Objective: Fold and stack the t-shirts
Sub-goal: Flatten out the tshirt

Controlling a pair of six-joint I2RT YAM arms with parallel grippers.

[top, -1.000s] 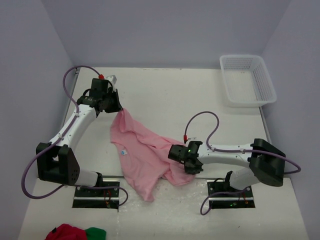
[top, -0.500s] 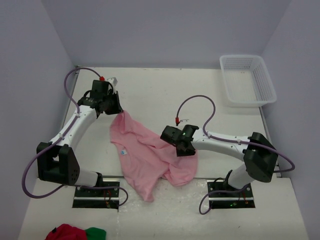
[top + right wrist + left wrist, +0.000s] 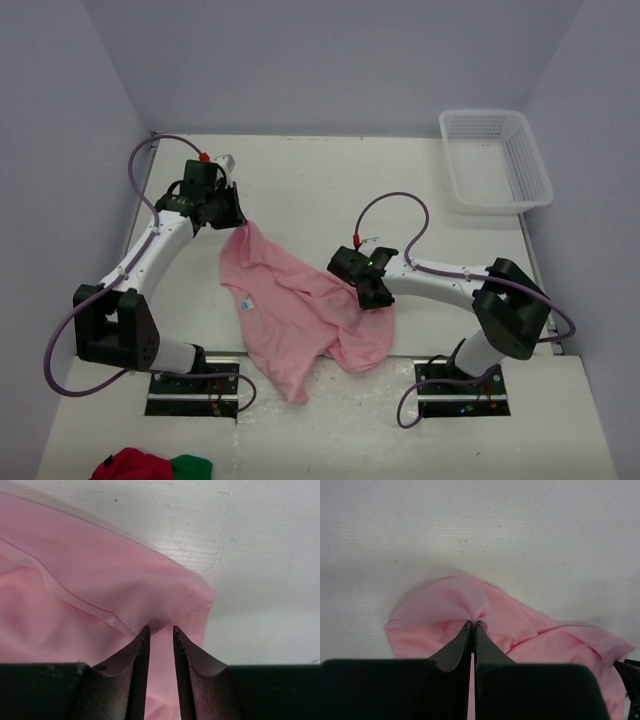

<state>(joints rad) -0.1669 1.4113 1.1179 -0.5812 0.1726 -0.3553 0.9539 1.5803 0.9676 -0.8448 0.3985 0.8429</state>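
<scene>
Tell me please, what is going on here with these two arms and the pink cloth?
A pink t-shirt lies crumpled, not yet folded, on the white table, and both grippers are at it. The left gripper is shut on the shirt's far corner. The right gripper is at a fold near the shirt's right edge, jaws a little apart; whether it grips the cloth I cannot tell. A white basket stands at the far right corner.

Setting: a robotics laboratory test cell. Plain pale walls (image 3: 330, 60) enclose a white bench (image 3: 330, 180) on three sides. The left arm (image 3: 150, 255) and right arm (image 3: 440, 290) stand on bolted base plates (image 3: 195, 392) at its near edge, with exposed purple cables (image 3: 395, 194). A white plastic basket (image 3: 527, 165) occupies the far right corner.
</scene>
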